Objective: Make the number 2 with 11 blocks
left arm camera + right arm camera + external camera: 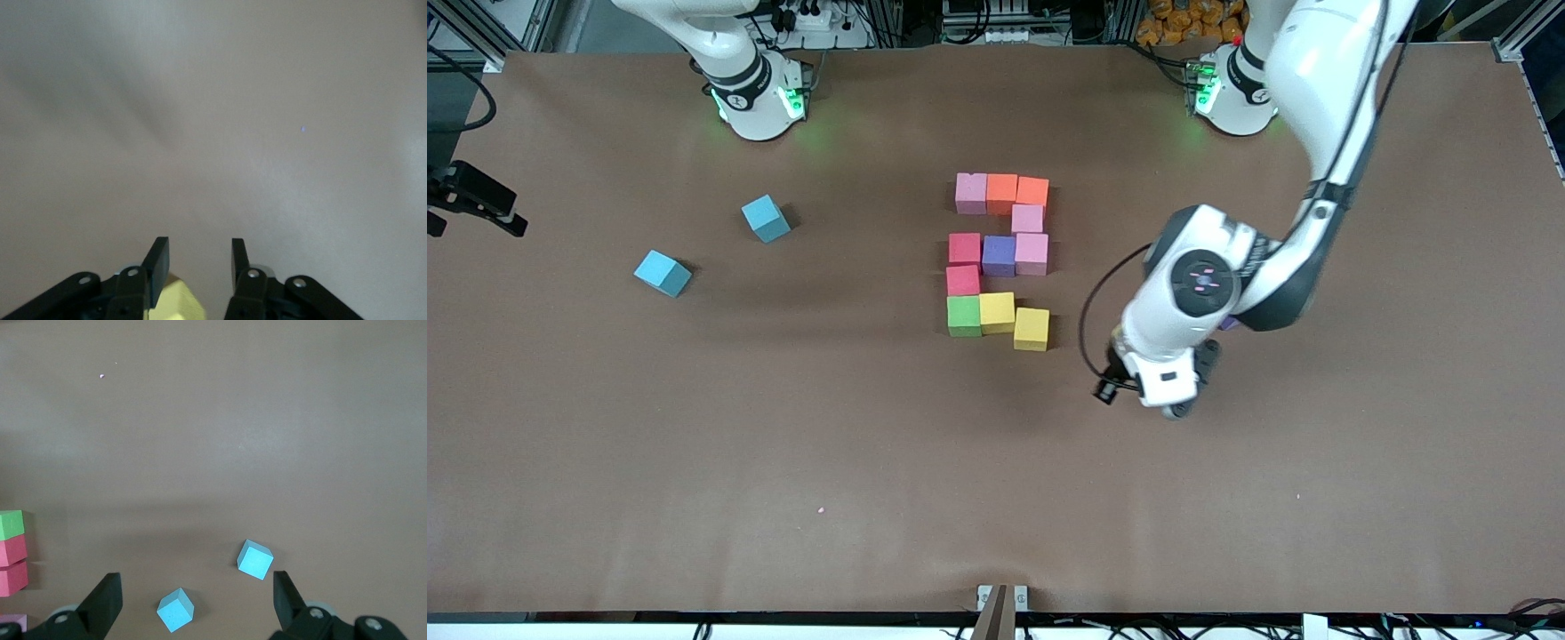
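The blocks (999,255) lie together at the middle of the table (871,462) and, by my count, all eleven are down. They read as a 2 from the front camera: pink, orange, orange in the farthest row; a pink one linking down at the left arm's end; red, purple, pink across the middle; a red one linking down at the right arm's end; and green, yellow, yellow in the nearest row. The end yellow block (1031,329) sits a little nearer the camera than its row, meeting its yellow neighbour only around the corner, so the foot of the figure looks slightly stepped and might want a nudge. The left gripper (198,252) hangs over bare table just beside that block, toward the left arm's end. Its fingers are drawn in to a narrow gap with nothing between the tips, and the yellow corner low in its wrist view is probably that block lying on the table. The right gripper (195,579) waits spread wide and empty above the two light-blue cubes (766,218), which lie well apart from the figure because they are spares.
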Robot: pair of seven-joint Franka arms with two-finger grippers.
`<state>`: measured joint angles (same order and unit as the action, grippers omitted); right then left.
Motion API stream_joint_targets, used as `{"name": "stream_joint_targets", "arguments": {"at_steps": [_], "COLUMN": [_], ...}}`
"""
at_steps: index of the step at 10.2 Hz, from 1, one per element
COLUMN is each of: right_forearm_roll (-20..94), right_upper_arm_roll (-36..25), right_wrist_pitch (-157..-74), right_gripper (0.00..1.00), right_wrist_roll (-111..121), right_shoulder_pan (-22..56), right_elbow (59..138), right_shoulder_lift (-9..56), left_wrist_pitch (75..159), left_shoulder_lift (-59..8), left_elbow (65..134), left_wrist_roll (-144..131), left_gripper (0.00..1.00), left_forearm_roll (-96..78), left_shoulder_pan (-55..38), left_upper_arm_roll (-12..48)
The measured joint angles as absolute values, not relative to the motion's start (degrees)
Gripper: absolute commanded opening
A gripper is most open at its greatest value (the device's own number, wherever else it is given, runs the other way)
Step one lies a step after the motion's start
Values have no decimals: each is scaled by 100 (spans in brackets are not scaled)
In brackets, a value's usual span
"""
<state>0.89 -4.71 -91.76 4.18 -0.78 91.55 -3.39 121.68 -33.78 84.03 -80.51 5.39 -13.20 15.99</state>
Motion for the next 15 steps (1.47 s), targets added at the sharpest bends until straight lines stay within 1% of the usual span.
{"name": "stream_joint_targets", "arguments": {"at_steps": [1, 2, 5, 7, 9, 12, 15], "right_forearm_roll": [89, 89, 89, 89, 111, 140, 143], "right_upper_arm_roll": [-476, -489, -500, -501, -509, -511, -493], "right_wrist_pitch": [-9175, -9172, -9109, -9096, -9095, -9021, -8996], "right_gripper": [100, 100, 100, 100, 100, 100, 100], "right_wrist_roll": [418, 418, 418, 417, 417, 418, 419], "right_shoulder_pan": [-83, -110, -161, -168, -254, -315, -314], "right_elbow": [9145, 9128, 9104, 9096, 9087, 9007, 8963], "right_shoulder_lift": [-340, -344, -352, -353, -353, -358, -359], "left_wrist_pitch": [11804, 11357, 10105, 9465, 9244, 9086, 8912], "left_shoulder_lift": [-3145, -2835, -1914, -1514, -1350, -1054, -890], "left_elbow": [8362, 8335, 8321, 8325, 8333, 8334, 8377], "left_wrist_roll": [-7434, -6770, -5112, -4610, -3734, -1910, -1457], "left_gripper": [85, 100, 100, 100, 100, 100, 100], "left_forearm_roll": [540, 540, 542, 542, 545, 557, 572], "left_shoulder_pan": [-1134, -906, -173, 18, 112, 729, 919], "left_upper_arm_roll": [1597, 1597, 1597, 1599, 1592, 1576, 1585]}}
